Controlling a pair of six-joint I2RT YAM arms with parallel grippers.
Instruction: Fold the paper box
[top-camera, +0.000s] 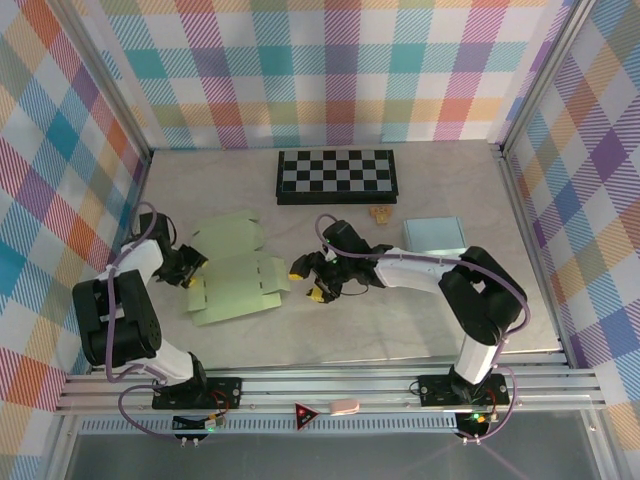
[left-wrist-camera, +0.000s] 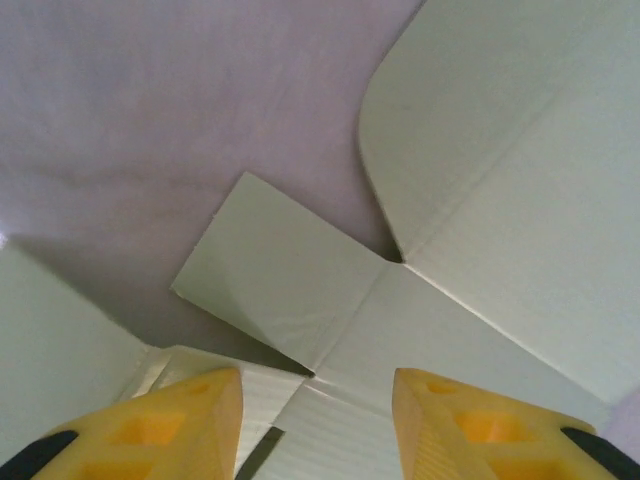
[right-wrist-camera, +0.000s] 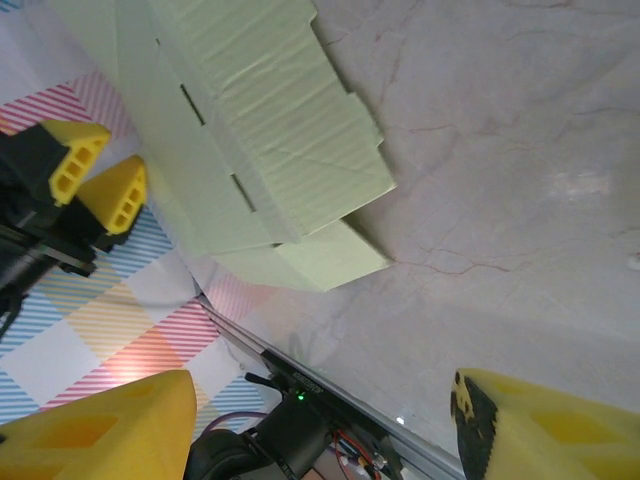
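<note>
The paper box (top-camera: 240, 282) is a pale green cardboard blank lying mostly flat on the table, left of centre, with its flaps spread. My left gripper (top-camera: 190, 270) sits at its left edge. In the left wrist view the yellow fingers of the left gripper (left-wrist-camera: 318, 420) stand apart just over a creased panel and a corner flap of the box (left-wrist-camera: 470, 180), gripping nothing. My right gripper (top-camera: 308, 280) hovers just off the box's right edge. In the right wrist view the right gripper (right-wrist-camera: 320, 430) is wide open over bare table, with the box (right-wrist-camera: 270, 110) and the left gripper (right-wrist-camera: 98, 178) beyond it.
A black-and-white chessboard (top-camera: 336, 175) lies at the back. A grey-blue flat box (top-camera: 434, 235) and a small brown object (top-camera: 381, 213) sit at the right. Plaid walls close in three sides, and a metal rail (top-camera: 330, 385) runs along the near edge.
</note>
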